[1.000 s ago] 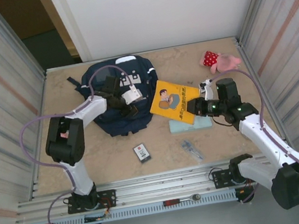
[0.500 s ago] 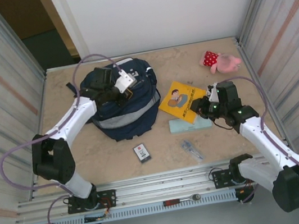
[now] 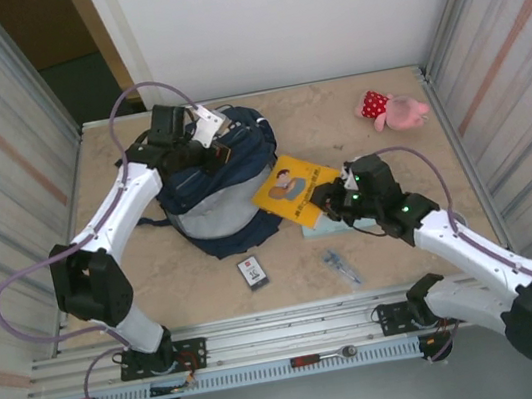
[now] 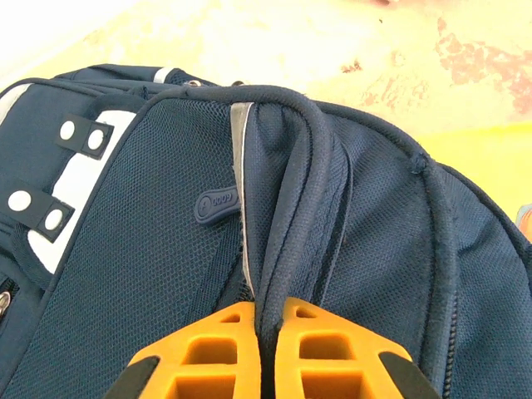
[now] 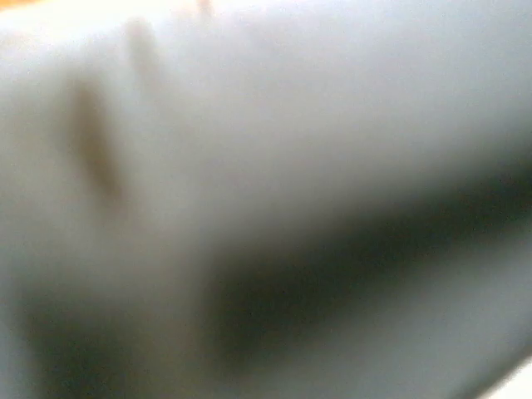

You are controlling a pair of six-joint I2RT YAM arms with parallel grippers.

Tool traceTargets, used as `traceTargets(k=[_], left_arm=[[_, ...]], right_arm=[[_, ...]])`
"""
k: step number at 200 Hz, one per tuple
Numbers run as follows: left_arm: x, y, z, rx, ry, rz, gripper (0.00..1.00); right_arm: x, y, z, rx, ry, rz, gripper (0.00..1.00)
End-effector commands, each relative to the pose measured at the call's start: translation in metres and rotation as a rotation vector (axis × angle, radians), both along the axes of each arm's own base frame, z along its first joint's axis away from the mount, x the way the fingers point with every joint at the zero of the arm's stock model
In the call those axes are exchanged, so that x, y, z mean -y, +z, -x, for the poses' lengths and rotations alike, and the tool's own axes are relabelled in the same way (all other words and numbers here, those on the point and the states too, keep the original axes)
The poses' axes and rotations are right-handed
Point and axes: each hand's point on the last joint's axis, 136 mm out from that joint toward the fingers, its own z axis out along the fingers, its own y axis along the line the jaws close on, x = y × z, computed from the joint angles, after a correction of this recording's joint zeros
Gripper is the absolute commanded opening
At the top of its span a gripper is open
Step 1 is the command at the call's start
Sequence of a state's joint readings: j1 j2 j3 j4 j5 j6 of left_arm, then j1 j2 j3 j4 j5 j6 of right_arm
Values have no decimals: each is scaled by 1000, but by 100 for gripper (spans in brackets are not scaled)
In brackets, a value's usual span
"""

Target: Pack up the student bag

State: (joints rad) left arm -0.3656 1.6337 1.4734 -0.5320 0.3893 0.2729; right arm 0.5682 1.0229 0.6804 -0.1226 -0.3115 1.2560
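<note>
On the left side of the table (image 3: 84, 203), the left gripper (image 4: 268, 320) is pressed together, pinching a thick dark edge on top of the student bag (image 4: 150, 249). The big blue bag sits at the back left of the table, and its top is pulled up. Near the front lies a small card (image 3: 251, 272). Next comes a yellow book (image 3: 290, 188), held up in the air by the bag's right side. The right gripper (image 3: 330, 199) pinches the book's right edge. Just below lie a flat blue box (image 3: 316, 229) and a small metal thing (image 3: 339, 265). Far back on the right lies a pink toy (image 3: 391, 109).
</note>
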Motion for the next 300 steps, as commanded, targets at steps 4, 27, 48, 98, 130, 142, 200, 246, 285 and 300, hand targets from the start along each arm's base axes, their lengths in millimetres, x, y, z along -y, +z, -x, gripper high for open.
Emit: traceTargets(k=[4,27,48,98,130,142,200,246,285,300], left_arm=[[8,29,-1,21,-5,81,0],[6,31,-3,9,4,100,0],[10,37,-3,2,-2,144,0],[17,36,-4,-41,3,205,0],[20,36,-7,-55,0,223,0],[22,38,-5,-56,-15,231,0],[20,59,-5,-63,-50,316,0],[21,74,-4,-49,-73,339,0],[19,67,-8,-59,-53,328,0],[16,62,-11,-66,-34,320,0]], right_arm=[[-32,50,-29,136,-52,-170,0],[-59,52,-35,153,-36,-192,0],[-78,52,-49,184,-69,-215,0],[-118,40,-94,251,-107,-303,0],[-137,25,-121,270,-156,-311,0],[-144,16,-132,267,-168,-302,0],[-157,-14,-178,276,-242,-230,0],[-162,-33,-201,227,-283,-199,0],[-164,-86,-201,33,-343,-105,11],[-164,-98,-194,-25,-332,-66,25]])
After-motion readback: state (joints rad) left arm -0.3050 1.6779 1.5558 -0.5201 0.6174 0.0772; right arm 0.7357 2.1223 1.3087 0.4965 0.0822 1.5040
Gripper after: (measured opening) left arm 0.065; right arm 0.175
